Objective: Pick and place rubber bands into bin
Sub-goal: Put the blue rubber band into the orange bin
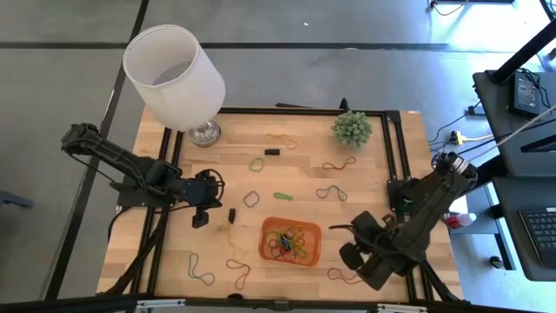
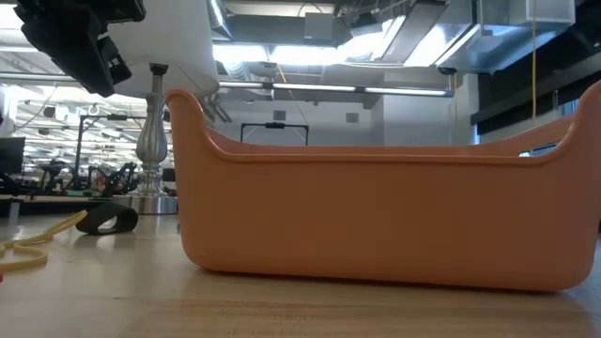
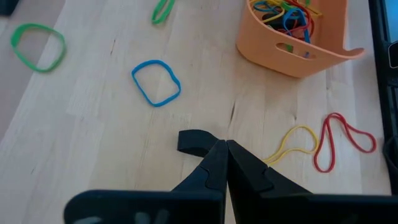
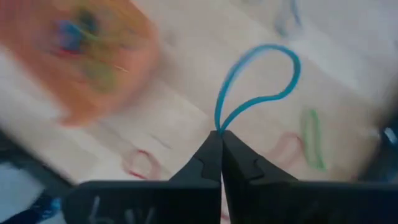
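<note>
Right pincer pinches 1 blue rubber band, its loop trailing forward; the bin lies just beside it, leftward on the surface. Left pincer pressed together, empty.

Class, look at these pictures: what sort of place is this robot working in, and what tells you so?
Probably a robotics lab or workshop: a light wooden table in a black metal frame, an open hall with exposed ceiling ducts and strip lights behind, and a desk with a keyboard beside it.
</note>
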